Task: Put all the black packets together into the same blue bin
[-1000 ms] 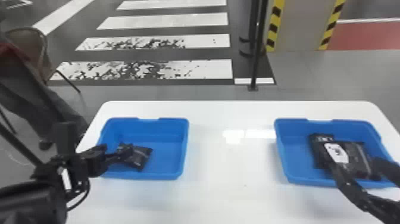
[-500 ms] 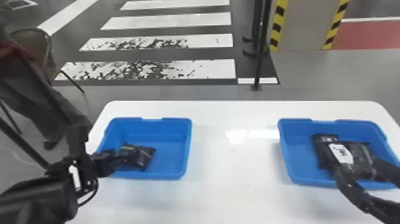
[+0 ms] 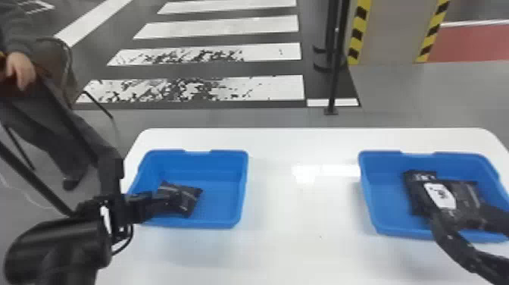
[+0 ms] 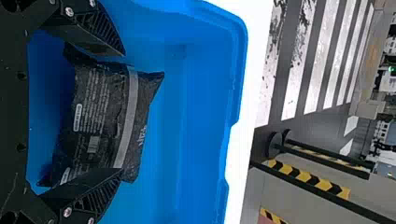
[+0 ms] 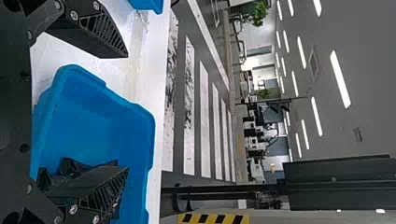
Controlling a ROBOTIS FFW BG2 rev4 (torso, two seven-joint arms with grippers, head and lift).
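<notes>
With left hand (image 4: 122, 112) apart around the black packet (image 4: 98, 116), lower left of the head view, could drop it mid-lift by pinching too shallowly.

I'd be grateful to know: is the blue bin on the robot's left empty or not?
It is not empty: a black packet lies in the left bin, and the left gripper, fingers apart, is at it.

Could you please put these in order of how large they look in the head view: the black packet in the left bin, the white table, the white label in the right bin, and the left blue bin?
1. White table
2. Left blue bin
3. Black packet
4. White label
</notes>
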